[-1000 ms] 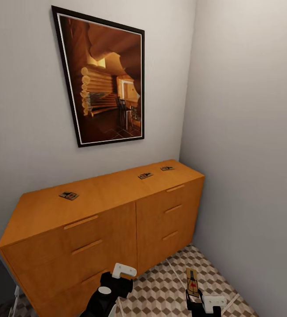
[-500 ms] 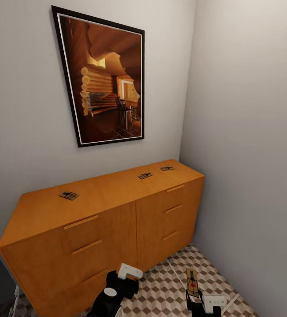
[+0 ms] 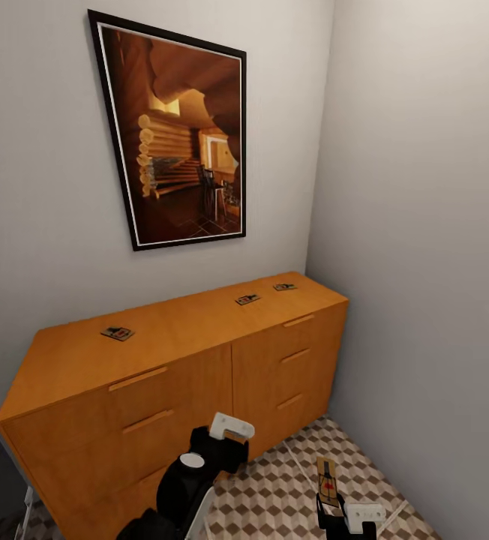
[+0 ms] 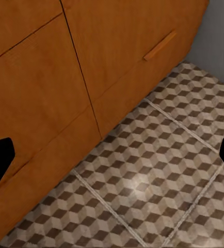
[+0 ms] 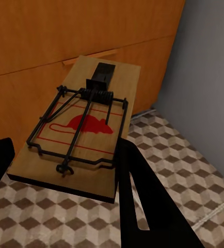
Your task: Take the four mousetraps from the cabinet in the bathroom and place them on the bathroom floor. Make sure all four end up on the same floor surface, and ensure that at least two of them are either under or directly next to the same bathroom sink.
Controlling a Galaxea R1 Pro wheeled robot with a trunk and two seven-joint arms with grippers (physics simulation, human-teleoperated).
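Three mousetraps lie on top of the cabinet [image 3: 171, 375]: one toward the left [image 3: 117, 332], one right of the middle [image 3: 247, 299] and one near the right end [image 3: 284, 286]. Low in the head view, my right gripper [image 3: 333, 504] is shut on a fourth mousetrap [image 3: 327, 478]. That mousetrap [image 5: 86, 124] is a wooden slab with a red mouse print and a dark wire spring, held above the bathroom floor [image 5: 194, 155] between the right gripper's [image 5: 70, 178] fingers. My left gripper [image 4: 112, 160] is open and holds nothing, pointing at the floor [image 4: 158, 170] beside the cabinet's [image 4: 50, 77] lowest drawers.
A framed picture [image 3: 177, 135] hangs on the wall above the cabinet. A grey side wall [image 3: 424, 262] stands close on the right, meeting the cabinet's right end. The patterned floor [image 3: 289, 487] forms a narrow strip between cabinet front and wall.
My left arm has risen and shifted to the right in front of the cabinet's drawers. The right gripper and its mousetrap have stayed in place.
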